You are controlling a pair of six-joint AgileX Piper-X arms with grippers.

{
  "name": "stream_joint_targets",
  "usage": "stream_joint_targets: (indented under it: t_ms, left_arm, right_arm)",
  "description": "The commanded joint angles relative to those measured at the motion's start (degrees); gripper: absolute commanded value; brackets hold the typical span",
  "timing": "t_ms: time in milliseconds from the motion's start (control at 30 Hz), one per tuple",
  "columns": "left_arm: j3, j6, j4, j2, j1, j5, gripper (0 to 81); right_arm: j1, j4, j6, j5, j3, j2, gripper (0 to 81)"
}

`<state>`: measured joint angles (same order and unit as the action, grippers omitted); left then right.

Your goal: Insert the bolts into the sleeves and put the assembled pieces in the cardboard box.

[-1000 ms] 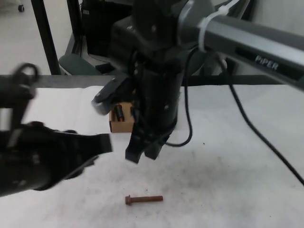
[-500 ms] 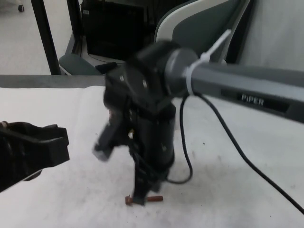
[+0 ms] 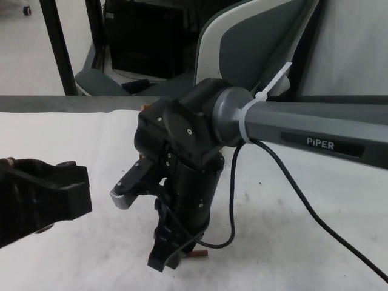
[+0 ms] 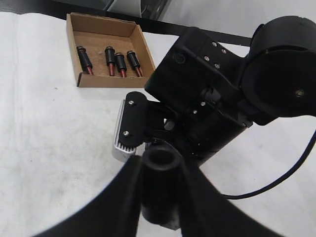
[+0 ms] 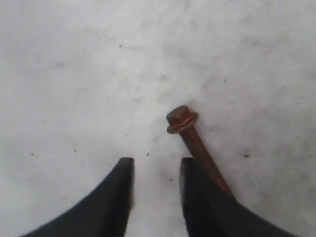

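Note:
A rusty-brown bolt [image 5: 190, 136] lies on the white bench cloth. My right gripper [image 5: 155, 170] stands open just above the cloth; the bolt's shank runs along the outside of one finger [image 5: 197, 197], not in the gap. From above, the right gripper [image 3: 163, 257] points down at the front centre, with the bolt's end [image 3: 200, 254] showing beside it. My left gripper [image 4: 160, 170] is shut on a black sleeve [image 4: 160, 197], held upright with its open end showing. The left arm [image 3: 42, 197] is at the left. The cardboard box [image 4: 128, 81] holds several assembled pieces [image 4: 121, 64].
The right arm's wrist body [image 4: 207, 108] and its cable [image 3: 291, 194] hang between the left gripper and the box. A chair [image 3: 254, 48] and a dark frame [image 3: 57, 45] stand beyond the bench's far edge. White cloth lies open to the right [image 3: 315, 242].
The right arm has come forward from near the box and dropped onto the bolt. The left arm drew back to the left, then held still.

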<state>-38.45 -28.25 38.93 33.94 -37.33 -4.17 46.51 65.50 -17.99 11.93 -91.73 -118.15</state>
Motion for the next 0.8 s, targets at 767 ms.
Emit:
stream_joint_targets:
  t_ms: [767]
  left_arm:
    - [0.26,1.72,-0.38,-0.61,0.19,-0.89,0.8]
  right_arm:
    - [0.73,-4.79,-5.14,-9.76,0.20,-5.28,48.7]
